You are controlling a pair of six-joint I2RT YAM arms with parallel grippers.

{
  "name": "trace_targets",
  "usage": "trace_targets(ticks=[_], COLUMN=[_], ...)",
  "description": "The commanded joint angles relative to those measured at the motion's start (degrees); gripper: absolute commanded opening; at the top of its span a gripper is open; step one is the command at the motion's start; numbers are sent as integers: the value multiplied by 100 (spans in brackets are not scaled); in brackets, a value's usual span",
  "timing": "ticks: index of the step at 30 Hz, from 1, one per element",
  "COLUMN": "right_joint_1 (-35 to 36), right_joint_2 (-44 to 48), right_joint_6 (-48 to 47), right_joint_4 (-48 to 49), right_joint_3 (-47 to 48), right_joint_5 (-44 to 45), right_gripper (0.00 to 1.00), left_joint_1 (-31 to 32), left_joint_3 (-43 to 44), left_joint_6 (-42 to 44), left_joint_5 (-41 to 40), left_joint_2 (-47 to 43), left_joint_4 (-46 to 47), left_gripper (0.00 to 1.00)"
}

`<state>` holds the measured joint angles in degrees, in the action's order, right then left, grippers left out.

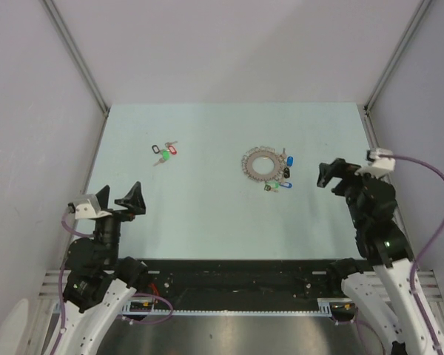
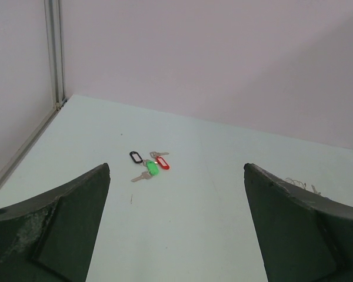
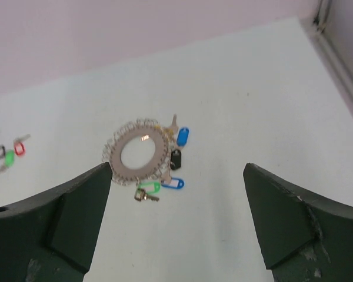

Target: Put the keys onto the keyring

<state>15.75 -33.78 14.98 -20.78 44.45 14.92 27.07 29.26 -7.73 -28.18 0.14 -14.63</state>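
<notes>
The keyring [image 3: 114, 165], a large grey ring of coiled wire, lies flat right of the table's middle [image 1: 249, 164]. Tagged keys lie against its right and near rim: a blue tag [image 3: 183, 136], a black tag [image 3: 175, 158], a second blue tag [image 3: 175, 184] and a bright green tag [image 3: 148, 188]. I cannot tell whether they are threaded on the ring. My right gripper [image 3: 177, 166] hovers open, near and right of the ring [image 1: 333, 176], with nothing between its fingers. My left gripper [image 2: 176, 167] is open at the near left [image 1: 115, 200], holding nothing.
A separate bunch of keys tagged black, red and green [image 1: 164, 151] lies at the far left, ahead of the left gripper [image 2: 148, 164]. Grey walls with metal rails close in the pale table [image 1: 207, 222] on three sides.
</notes>
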Motion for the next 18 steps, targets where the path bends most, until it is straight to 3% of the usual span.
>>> trace_targets(ticks=[1,8,18], right_joint_1=[-28,-10,-19], right_joint_2=[1187,2804,3202], right_joint_6=[-109,-443,-435], right_joint_4=[-620,-1156,-1447], right_joint_3=[-6,-24,-208], right_joint_5=[696,1101,1153], right_gripper=[100,100,100], left_joint_1=[-61,-53,-53], left_joint_3=[177,440,370], left_joint_6=[-326,-501,-370], left_joint_5=[-144,-223,50], left_joint_2=[-717,-788,-814], left_joint_4=[-101,-294,-207], left_gripper=[100,100,100])
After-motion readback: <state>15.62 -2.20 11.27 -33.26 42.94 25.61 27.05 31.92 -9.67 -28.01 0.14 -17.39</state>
